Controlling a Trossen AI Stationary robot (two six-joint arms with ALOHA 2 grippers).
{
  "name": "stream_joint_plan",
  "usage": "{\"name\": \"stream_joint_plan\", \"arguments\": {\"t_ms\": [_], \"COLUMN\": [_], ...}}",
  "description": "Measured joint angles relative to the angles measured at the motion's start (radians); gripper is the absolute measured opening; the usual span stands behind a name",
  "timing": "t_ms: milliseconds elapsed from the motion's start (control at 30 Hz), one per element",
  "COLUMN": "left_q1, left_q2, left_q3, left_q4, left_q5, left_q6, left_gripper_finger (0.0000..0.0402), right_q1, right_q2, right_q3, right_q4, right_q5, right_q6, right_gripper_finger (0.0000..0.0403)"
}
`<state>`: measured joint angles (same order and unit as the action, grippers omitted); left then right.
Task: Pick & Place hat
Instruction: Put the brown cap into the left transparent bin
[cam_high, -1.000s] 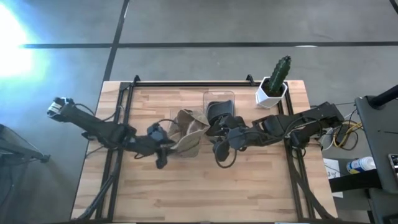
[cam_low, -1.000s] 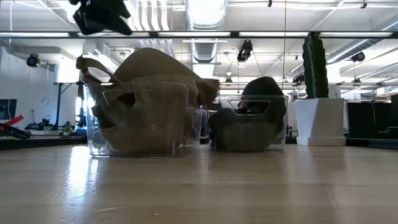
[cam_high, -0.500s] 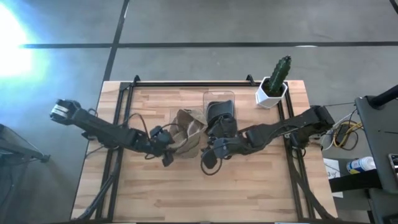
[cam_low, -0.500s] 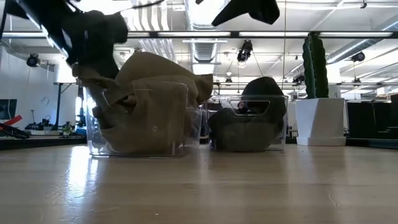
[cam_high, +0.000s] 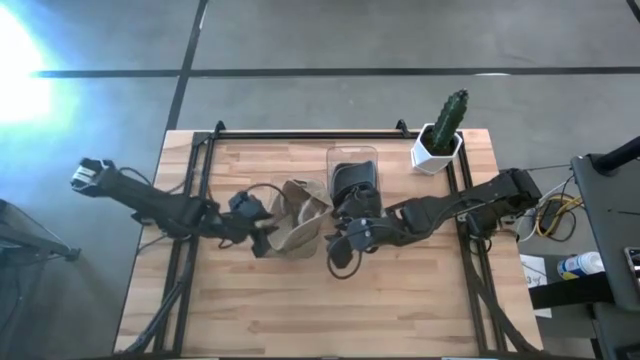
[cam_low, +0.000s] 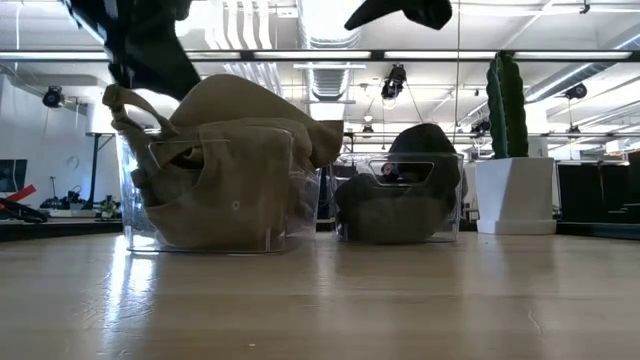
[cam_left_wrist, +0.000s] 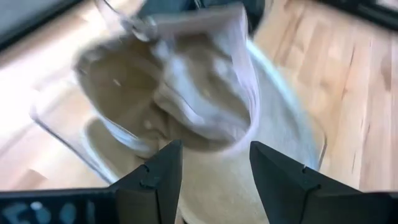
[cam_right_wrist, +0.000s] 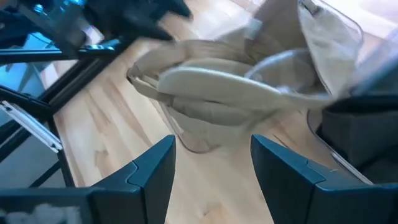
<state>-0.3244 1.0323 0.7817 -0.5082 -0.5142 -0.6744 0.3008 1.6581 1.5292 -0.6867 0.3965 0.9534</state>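
A tan hat (cam_high: 297, 225) lies crumpled in a clear plastic bin (cam_low: 270, 215) at the table's middle, its crown bulging over the rim. A black hat (cam_high: 355, 178) sits in a second clear bin (cam_low: 400, 190) just to the right and farther back. My left gripper (cam_high: 260, 232) is open at the tan hat's left side and above it. In the left wrist view (cam_left_wrist: 216, 148) its fingers stand apart over the hat (cam_left_wrist: 205, 93). My right gripper (cam_high: 340, 250) is open and empty, above the table near the front of the bins, facing the tan hat (cam_right_wrist: 217, 87). My left gripper's open fingers stand over the tan hat's left side, slanting down from the table's left. I cannot tell whether they touch the hat or the bin.
A white pot with a green cactus (cam_high: 445, 125) stands at the far right corner. A black metal frame (cam_high: 300, 135) runs along the table's far edge and sides. Bare wood (cam_high: 320, 310) lies in front of the bins.
My left gripper has come down a little at the tan hat's left side and gone slightly toward the table's far edge. The tan hat's bin has slid a little toward the left and near edges. My right gripper has gone slightly toward the left edge.
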Motion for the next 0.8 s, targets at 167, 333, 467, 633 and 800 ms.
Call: {"name": "stream_joint_plan", "arguments": {"t_ms": [167,333,467,633,800], "left_q1": [0.000,0.000,0.000,0.000,-0.001], "left_q2": [-0.054,-0.060,-0.040,-0.002,0.042], "left_q3": [0.023,-0.021,-0.079,-0.163,-0.230], "left_q4": [-0.068,-0.069,-0.040,0.094,0.247], "left_q5": [-0.027,-0.025,-0.021,0.044,0.124], "left_q6": [-0.005,-0.045,-0.078,-0.127,-0.172], "left_gripper_finger": [0.0181,0.0181,0.0181,0.0181,0.0181], "right_q1": [0.000,0.000,-0.021,-0.076,-0.155], "right_q2": [0.010,0.058,0.120,0.209,0.286], "right_q3": [0.000,-0.006,-0.006,0.005,0.019], "right_q4": [-0.071,-0.070,-0.028,0.039,0.101], "right_q5": [-0.026,-0.064,-0.055,0.055,0.040], "right_q6": [0.064,0.120,0.142,0.139,0.085], "right_gripper_finger": [0.0203,0.0203,0.0203,0.0203,0.0203]}}
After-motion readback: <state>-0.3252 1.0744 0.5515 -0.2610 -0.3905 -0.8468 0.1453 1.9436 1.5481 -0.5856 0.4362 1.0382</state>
